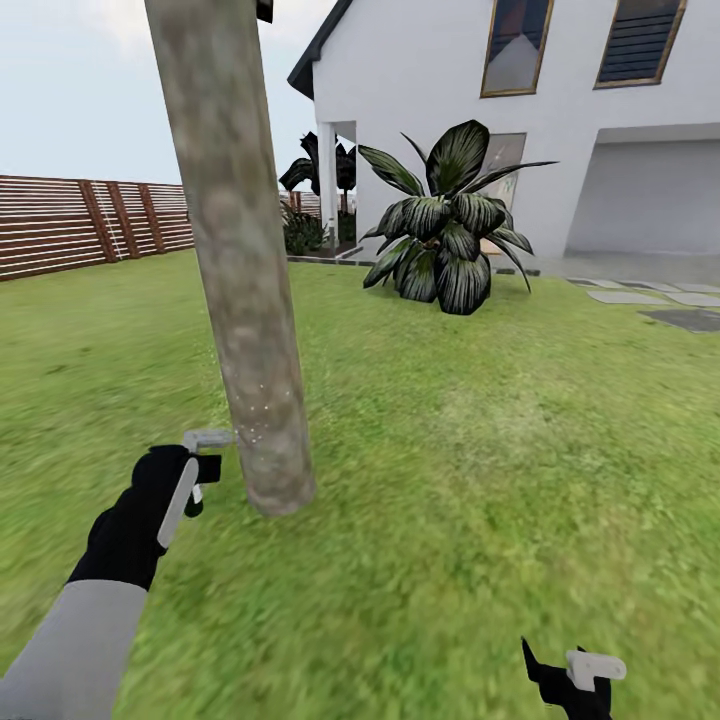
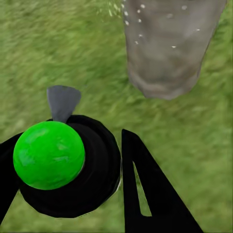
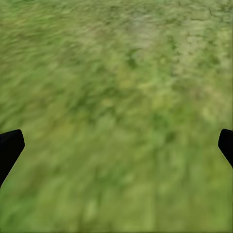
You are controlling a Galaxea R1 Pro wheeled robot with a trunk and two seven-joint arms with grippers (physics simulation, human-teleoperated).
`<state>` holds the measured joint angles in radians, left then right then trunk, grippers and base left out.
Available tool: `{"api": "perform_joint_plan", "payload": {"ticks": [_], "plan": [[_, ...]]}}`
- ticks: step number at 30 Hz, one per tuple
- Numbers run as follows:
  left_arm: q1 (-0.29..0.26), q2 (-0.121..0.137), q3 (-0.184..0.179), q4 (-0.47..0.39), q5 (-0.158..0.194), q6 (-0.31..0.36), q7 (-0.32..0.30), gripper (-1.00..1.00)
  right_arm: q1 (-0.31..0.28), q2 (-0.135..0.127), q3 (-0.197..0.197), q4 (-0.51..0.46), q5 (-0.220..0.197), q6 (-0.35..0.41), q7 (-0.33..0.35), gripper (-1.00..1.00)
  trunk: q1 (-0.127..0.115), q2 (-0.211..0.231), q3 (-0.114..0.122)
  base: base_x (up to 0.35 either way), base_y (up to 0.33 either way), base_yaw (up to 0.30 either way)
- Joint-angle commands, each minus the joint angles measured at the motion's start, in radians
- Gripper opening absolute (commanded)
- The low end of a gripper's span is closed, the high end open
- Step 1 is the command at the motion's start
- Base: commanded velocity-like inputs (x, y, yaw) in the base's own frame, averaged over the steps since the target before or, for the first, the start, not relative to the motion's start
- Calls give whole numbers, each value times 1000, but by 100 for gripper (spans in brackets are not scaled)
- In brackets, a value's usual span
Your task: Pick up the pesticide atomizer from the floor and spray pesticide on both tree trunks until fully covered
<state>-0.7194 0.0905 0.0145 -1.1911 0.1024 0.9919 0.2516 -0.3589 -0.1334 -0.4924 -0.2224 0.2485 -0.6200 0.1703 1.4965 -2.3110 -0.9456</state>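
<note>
Left gripper (image 1: pixel 196 478) clamps the dark blackish-green spray bottle (image 2: pixel 68 167) beside the mottled grey-brown tree trunk (image 1: pixel 240 270); white specks (image 2: pixel 138 10) on bark. Right gripper (image 3: pixel 116 145) spread wide, empty, over open green grass (image 1: pixel 480 450).

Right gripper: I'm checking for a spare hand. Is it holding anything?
No, the right gripper has its fingers spread wide with only grass between them.

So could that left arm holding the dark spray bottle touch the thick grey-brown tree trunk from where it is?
Probably yes: the left gripper with the dark spray bottle sits beside the grey-brown trunk, only grass between them.
</note>
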Motion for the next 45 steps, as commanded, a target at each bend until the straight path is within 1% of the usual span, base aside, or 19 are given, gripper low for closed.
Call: {"api": "perform_joint_plan", "payload": {"ticks": [1,3,5,9,12,14,15,16,18,20,21,23,25,29,31,33,36,41,45], "plan": [[0,-1,1,0,1,0,0,-100,0,0,0,0,0,0,0,100,0,0,0,256,0,0],[-2,-14,0,0,2,1,-1,-100,0,0,0,0,0,0,0,100,0,0,0,306,0,0],[-3,-44,-29,-1,1,-1,0,-100,0,0,0,0,0,0,0,100,0,0,0,323,0,0],[-5,-47,-47,-1,3,0,1,-100,0,0,0,0,0,0,0,100,0,0,0,126,0,0],[-2,-22,-27,10,-3,-3,0,-100,0,0,0,0,0,0,0,100,0,0,0,7,0,0],[-2,8,-6,13,-1,-4,-1,-100,0,0,0,0,0,0,0,100,0,0,0,1,0,0],[-2,35,4,15,1,-3,-1,-100,0,0,0,0,0,0,0,100,0,0,0,0,0,0],[-2,48,7,15,2,-3,-1,-100,0,1,0,0,0,0,0,100,0,0,0,0,0,0],[-1,54,7,16,4,-4,-2,-100,0,0,0,0,0,0,0,100,0,0,0,0,0,0],[0,47,4,20,5,-5,-3,-100,0,0,0,0,-1,0,-1,100,0,0,0,0,0,0],[1,35,2,22,5,-6,-14,-100,0,0,0,0,-1,0,0,100,0,0,0,0,0,30],[1,5,-1,27,3,-8,-65,-100,0,0,0,0,-1,0,0,100,0,0,0,0,0,136],[1,-9,-2,29,2,-8,-112,-100,0,1,0,0,-1,-1,0,100,0,0,0,0,0,243],[0,-1,0,37,0,-12,-122,-100,0,0,0,0,-1,-1,0,100,0,0,0,0,0,100],[1,24,4,78,-9,-15,-122,-100,0,0,0,0,-1,0,0,100,0,0,0,0,0,10],[1,33,0,90,-9,-17,-121,-100,0,0,0,0,-2,0,0,100,0,0,0,0,0,3],[2,24,-2,91,-6,-18,-121,-100,0,0,0,0,-1,0,0,100,0,0,0,0,-40,0],[2,-5,-3,87,-4,-18,-122,-100,0,0,0,0,-1,0,0,100,0,0,0,0,-233,0],[2,-5,-6,84,-6,-16,-121,-100,0,0,0,0,-1,-1,0,100,0,0,0,0,-267,0]]}}
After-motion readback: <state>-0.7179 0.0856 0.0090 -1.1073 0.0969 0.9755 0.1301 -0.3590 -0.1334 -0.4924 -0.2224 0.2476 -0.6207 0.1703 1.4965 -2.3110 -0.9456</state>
